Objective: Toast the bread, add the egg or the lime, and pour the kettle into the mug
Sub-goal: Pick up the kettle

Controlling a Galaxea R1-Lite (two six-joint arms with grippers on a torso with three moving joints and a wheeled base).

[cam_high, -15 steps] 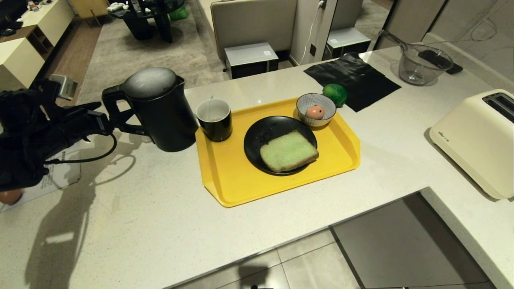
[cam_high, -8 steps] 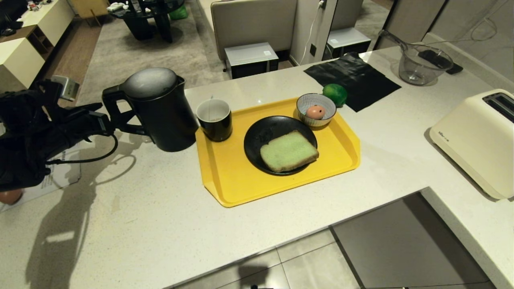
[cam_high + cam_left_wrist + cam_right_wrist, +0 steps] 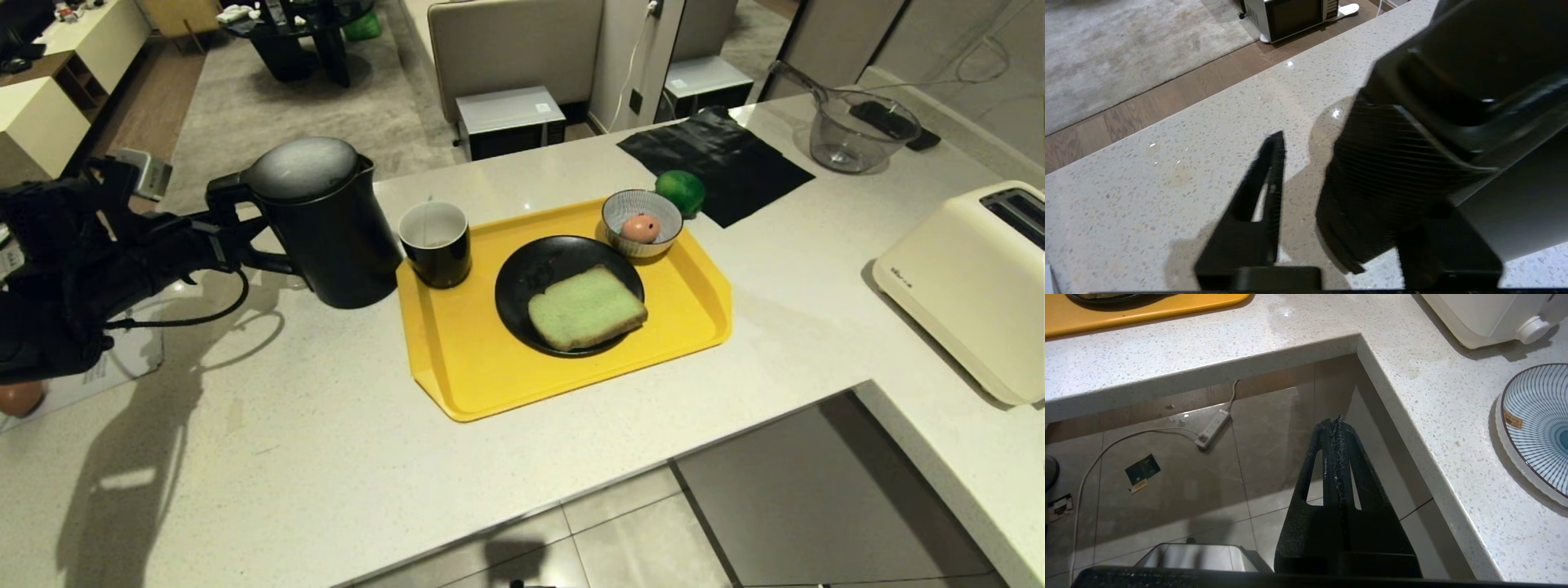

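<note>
Kettle (image 3: pixel 1453 122) hides one finger (left wrist view) of left gripper (image 3: pixel 1339 196).

Black kettle (image 3: pixel 326 220), black mug (image 3: pixel 435 243), yellow tray (image 3: pixel 490 367); pale green bread (image 3: pixel 586 306); blue-striped bowl (image 3: pixel 642 214); cream toaster (image 3: pixel 963 286).

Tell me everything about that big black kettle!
The kettle is tall, matte black and looks like plastic, with a domed lid, a short spout and a big ribbed loop handle. It stands upright on the pale speckled counter, just left of the yellow tray, near the mug. The left claw is at its handle.
</note>
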